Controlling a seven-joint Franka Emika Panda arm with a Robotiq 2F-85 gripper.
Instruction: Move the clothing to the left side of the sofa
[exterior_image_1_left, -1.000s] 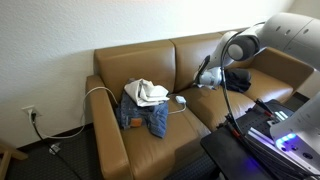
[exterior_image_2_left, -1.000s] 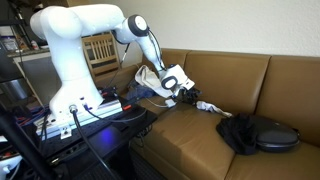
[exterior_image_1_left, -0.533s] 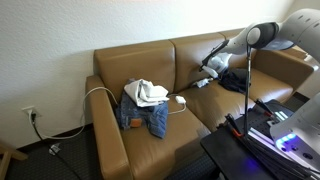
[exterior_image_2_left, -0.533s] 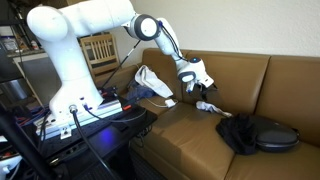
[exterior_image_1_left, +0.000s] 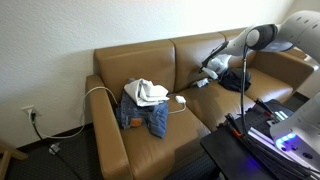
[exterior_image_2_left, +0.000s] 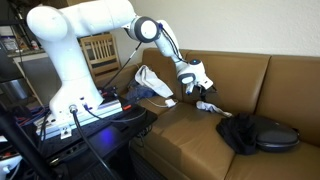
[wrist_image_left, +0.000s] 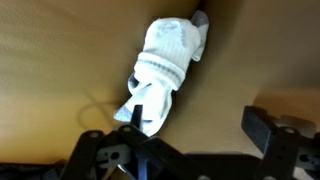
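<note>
Over the last second my hand (exterior_image_2_left: 196, 82) has shifted level above the sofa's (exterior_image_1_left: 130, 62) seats and is still moving, fingers apart and empty, above a white rolled cloth (wrist_image_left: 165, 60). The dark top (exterior_image_1_left: 237, 80) waits on one end seat, while the jeans (exterior_image_1_left: 150, 122) and shirt (exterior_image_1_left: 148, 92) lie at the opposite end. Nothing is gripped yet.

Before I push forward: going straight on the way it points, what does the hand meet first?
Probably the small white bundle on the sofa seat: the wrist view shows it ahead of the open hand, nothing between. Depth is unclear, so bare leather beside it is possible.
</note>
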